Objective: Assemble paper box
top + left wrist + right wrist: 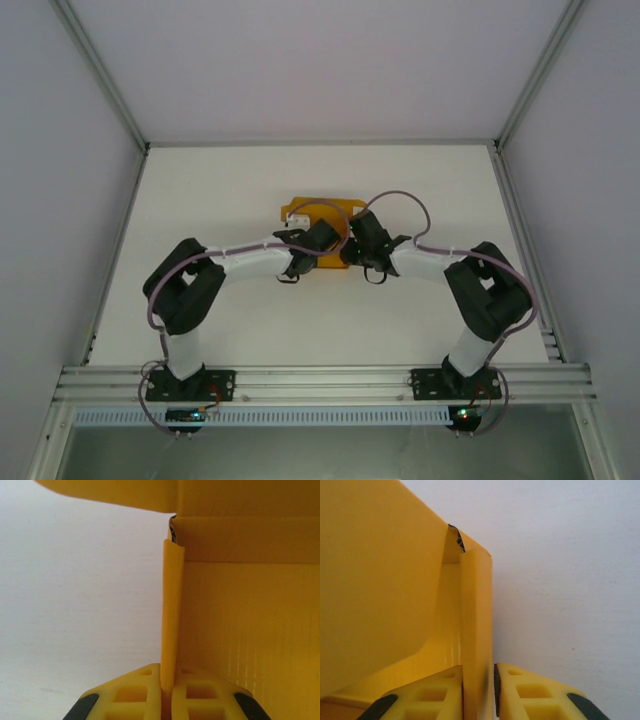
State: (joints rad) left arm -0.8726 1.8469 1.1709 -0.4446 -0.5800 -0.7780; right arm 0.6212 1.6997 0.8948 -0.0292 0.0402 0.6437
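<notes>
Pinching one upright side wall of the paper box (340, 207), the left gripper (166, 672) is clamped tight on thin orange-yellow card. The right gripper (478, 670) is partly open, with its fingers (445, 685) loosely astride the opposite wall. The box sits on the white table (300, 320), midway between the side edges and nearer the far edge.

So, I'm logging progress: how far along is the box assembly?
Done: the orange-yellow card box has its walls raised. In hand: left gripper pinches one folded side wall, right gripper loosely straddles the opposite one. Left, likely: locking these walls and closing the box.
</notes>
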